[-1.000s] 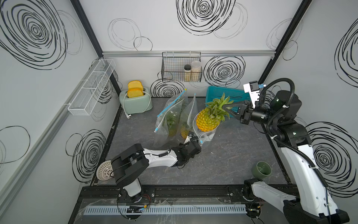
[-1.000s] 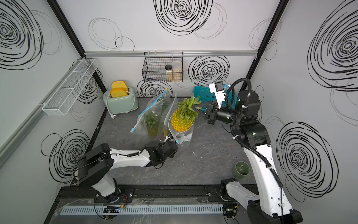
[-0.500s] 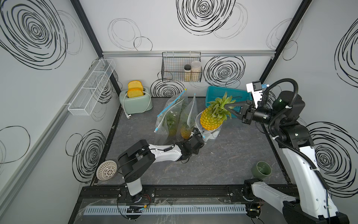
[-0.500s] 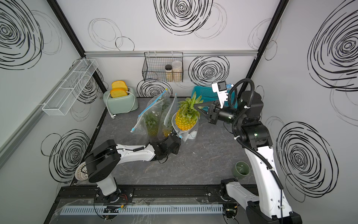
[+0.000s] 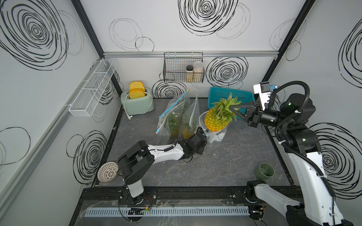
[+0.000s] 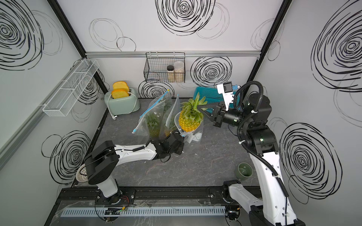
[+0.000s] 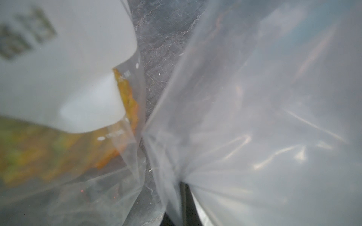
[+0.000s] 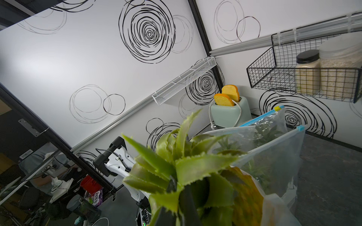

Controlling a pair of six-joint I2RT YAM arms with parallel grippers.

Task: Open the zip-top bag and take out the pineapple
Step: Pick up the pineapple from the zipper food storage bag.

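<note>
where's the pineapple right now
In a top view the pineapple hangs by its crown from the right claw, its base at the open bag mouth, near the teal basket.

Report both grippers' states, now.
Left gripper: closed, pinching the open zip-top bag.
Right gripper: closed on the leafy crown of the pineapple.

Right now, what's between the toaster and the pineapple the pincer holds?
Two clear bags stand between the toaster and the pineapple; both top views show it.

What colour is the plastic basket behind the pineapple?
Teal basket, clearest in a top view.
</note>
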